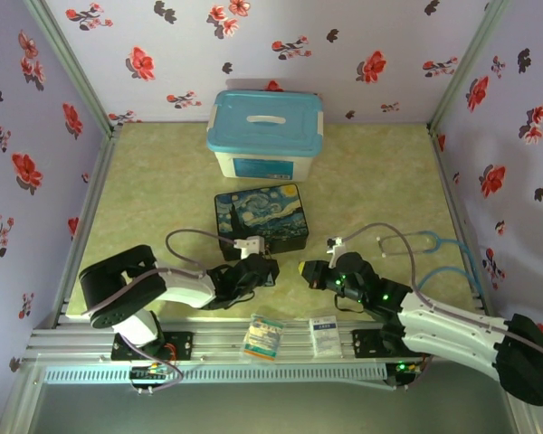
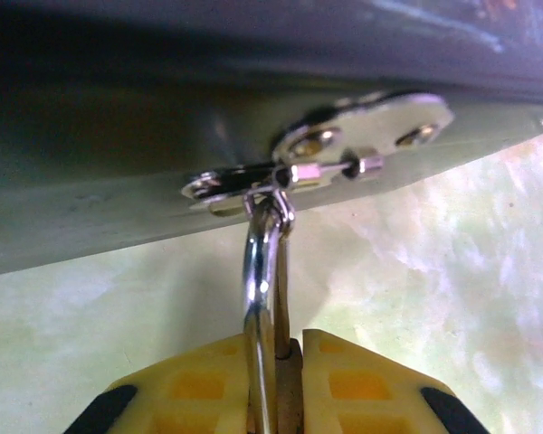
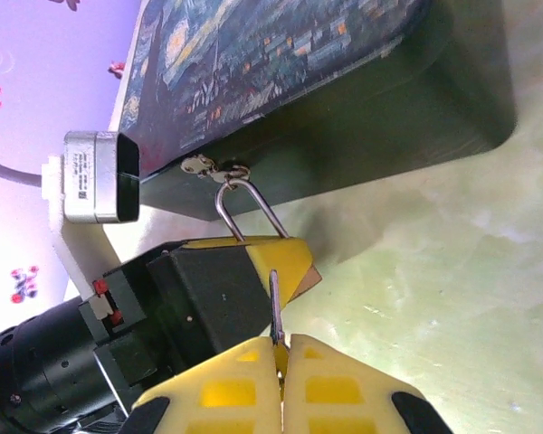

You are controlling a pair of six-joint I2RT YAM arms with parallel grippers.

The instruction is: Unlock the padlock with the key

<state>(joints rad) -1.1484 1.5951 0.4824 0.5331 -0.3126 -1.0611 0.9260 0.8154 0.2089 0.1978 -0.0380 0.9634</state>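
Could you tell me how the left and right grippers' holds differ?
The left gripper is shut on the padlock, hooked through the clasp of the painted box; the right gripper is shut on the thin key, aimed toward it. The left gripper sits at the box's front, the right gripper off its corner. Both are yellow-fingered.

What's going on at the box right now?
The left gripper has its fingers shut on the padlock, whose shackle hangs through the clasp on the front of the painted box. The right gripper pinches the key, blade pointing at the padlock and close to it. The key has not entered the keyhole yet.
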